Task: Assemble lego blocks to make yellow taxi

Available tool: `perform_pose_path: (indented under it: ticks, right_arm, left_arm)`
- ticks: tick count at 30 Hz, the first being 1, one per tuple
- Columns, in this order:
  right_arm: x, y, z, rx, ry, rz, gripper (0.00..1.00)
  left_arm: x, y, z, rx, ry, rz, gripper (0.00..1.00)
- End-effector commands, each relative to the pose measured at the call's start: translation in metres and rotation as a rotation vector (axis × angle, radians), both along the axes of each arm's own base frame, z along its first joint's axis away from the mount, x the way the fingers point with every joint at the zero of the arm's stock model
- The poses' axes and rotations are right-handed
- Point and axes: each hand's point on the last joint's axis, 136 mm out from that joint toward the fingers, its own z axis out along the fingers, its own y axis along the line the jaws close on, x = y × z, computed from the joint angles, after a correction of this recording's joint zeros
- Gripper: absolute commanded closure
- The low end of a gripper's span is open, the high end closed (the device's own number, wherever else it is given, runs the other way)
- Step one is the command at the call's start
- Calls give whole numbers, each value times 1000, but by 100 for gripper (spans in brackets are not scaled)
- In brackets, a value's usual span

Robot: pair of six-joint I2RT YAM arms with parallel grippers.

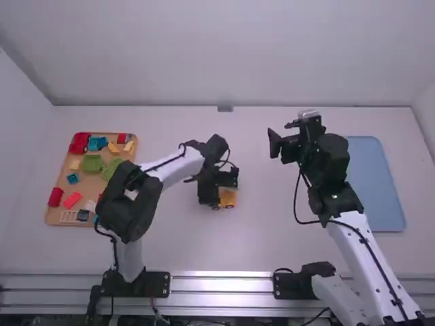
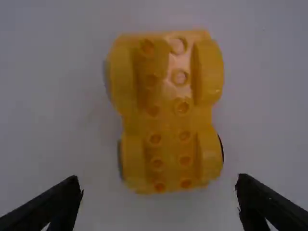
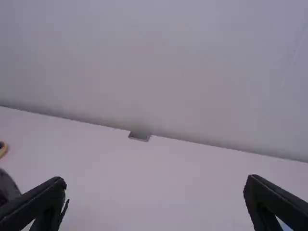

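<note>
White table point(image 1: 272, 238), yellow base point(image 2: 166, 113) near left hand point(image 1: 218, 189)

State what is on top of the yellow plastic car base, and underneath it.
Two rows of round yellow studs top the base; dark wheels edge its sides. What lies beneath is hidden.

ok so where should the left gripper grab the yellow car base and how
Probably from straight above, closing across the narrow waist of the yellow car base between its wheel arches; it sits studs up with both long sides free.
</note>
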Motion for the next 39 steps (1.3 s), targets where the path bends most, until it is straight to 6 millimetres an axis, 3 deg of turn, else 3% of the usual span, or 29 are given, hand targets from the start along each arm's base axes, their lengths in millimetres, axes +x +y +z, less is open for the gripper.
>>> perform_pose_path:
  ticks: [1, 2, 5, 6, 11, 19, 21, 26, 32, 37, 39]
  right_arm:
    - [3, 1, 17, 7, -30, 2, 1]
    - [3, 1, 17, 7, -30, 2, 1]
    - [3, 1, 17, 7, -31, 2, 1]
    - [3, 1, 17, 6, -32, 2, 1]
    - [3, 1, 17, -7, -39, 6, 1]
    - [3, 1, 19, -15, -48, 7, 1]
    - [3, 1, 19, -15, -48, 8, 1]
    - [3, 1, 20, -14, -52, 8, 1]
    - [4, 1, 21, -13, -58, 7, 1]
    - [4, 1, 21, -13, -58, 7, 1]
    - [4, 1, 21, -13, -58, 8, 1]
  left_arm:
    - [18, -7, 31, -63, -25, 48, 13]
    - [23, -7, 45, -82, -30, 60, 1]
    - [39, -3, 69, -99, -49, 188, 1]
    - [53, 4, 80, -94, -70, 302, 1]
    - [99, 52, 128, -84, -149, 796, 1]
    - [125, 119, 193, -137, -214, 1242, 1]
    - [128, 148, 206, -129, -244, 1397, 1]
    - [125, 217, 225, -99, -295, 1732, 1]
    - [111, 290, 230, -115, -275, 2054, 1]
    - [76, 369, 226, -88, -242, 2383, 1]
    - [67, 385, 225, -84, -234, 2453, 1]
